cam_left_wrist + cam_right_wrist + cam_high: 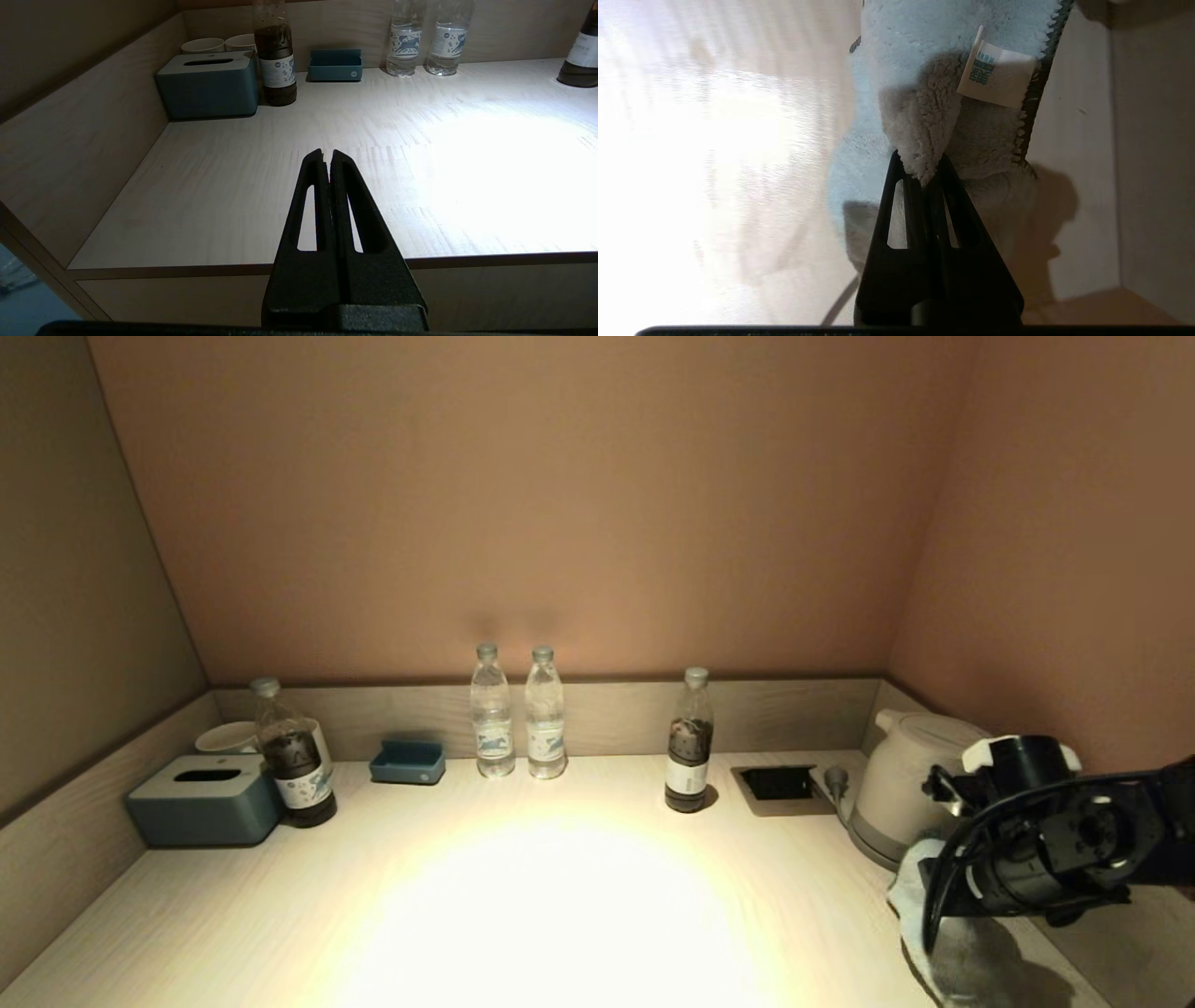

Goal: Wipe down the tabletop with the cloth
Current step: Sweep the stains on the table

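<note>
Terry pile is pinched between the right gripper (924,175) tips, clenched on a fold of the cloth (924,70). It lies at the near right of the tabletop (560,896), beside the kettle (901,779); how flat it lies is probably unclear. Press down, sweep left, skirting the bottles. The left gripper (327,156) hovers closed and empty at the near left.

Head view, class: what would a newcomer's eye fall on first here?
A bright pool of light on the middle of the tabletop. Next, at the near right, the right end effector pinching a fold of the cloth, just in front of the white kettle. Bottles stand along the back rim.
</note>
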{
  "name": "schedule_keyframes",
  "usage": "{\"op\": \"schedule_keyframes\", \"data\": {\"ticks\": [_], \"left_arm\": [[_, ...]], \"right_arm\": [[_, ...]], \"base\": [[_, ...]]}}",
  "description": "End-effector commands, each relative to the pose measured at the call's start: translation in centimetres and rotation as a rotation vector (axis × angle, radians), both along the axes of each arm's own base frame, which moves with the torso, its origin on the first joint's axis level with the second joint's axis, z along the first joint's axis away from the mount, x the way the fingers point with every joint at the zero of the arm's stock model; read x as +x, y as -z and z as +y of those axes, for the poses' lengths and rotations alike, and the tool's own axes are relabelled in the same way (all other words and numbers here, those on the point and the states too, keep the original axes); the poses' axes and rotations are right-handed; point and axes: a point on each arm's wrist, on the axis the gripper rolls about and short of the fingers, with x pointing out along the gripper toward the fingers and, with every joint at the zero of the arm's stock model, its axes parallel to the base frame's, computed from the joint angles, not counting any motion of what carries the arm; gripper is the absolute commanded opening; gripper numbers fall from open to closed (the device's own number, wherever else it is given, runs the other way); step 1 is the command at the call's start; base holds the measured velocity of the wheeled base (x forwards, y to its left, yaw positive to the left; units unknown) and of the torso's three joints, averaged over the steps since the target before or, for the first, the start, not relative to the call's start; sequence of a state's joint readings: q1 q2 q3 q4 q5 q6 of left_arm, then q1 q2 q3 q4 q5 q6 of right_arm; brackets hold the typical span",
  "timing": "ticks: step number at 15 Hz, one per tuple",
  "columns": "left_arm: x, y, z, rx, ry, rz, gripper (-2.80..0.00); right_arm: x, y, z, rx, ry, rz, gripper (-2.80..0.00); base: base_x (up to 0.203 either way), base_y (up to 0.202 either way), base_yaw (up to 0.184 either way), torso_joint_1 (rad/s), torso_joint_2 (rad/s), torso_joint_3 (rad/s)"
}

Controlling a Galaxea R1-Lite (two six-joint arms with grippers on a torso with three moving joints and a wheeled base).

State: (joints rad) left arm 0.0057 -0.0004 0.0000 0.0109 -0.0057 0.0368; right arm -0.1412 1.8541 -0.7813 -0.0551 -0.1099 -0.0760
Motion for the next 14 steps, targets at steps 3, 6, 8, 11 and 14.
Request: {"op": "schedule_keyframes", "data": {"ticks": [3, 6, 8, 11, 14], "left_arm": [[0.0, 0.0, 0.0, 0.0, 0.0, 0.0, -2.8], [0.0, 0.0, 0.0, 0.0, 0.0, 0.0, -2.8], [0.0, 0.0, 0.0, 0.0, 0.0, 0.0, -2.8], [0.0, 0.0, 0.0, 0.0, 0.0, 0.0, -2.8], [0.0, 0.0, 0.0, 0.0, 0.0, 0.0, -2.8]], "right_arm": [[2.3, 1.9, 2.1, 0.023, -0.082, 0.04, -2.8], [4.7, 3.2, 3.4, 0.031, -0.119, 0.05, -2.8], [5.9, 4.0, 4.3, 0.041, -0.126, 0.053, -2.8], [6.3, 4.2, 5.5, 0.048, -0.144, 0.053, -2.8], [6.6, 4.1, 8.8, 0.048, -0.236, 0.038, -2.8]], "base": [[0.0, 0.0, 0.0, 0.0, 0.0, 0.0], [0.0, 0.0, 0.0, 0.0, 0.0, 0.0], [0.0, 0.0, 0.0, 0.0, 0.0, 0.0], [0.0, 0.0, 0.0, 0.0, 0.0, 0.0], [0.0, 0.0, 0.0, 0.0, 0.0, 0.0]]}}
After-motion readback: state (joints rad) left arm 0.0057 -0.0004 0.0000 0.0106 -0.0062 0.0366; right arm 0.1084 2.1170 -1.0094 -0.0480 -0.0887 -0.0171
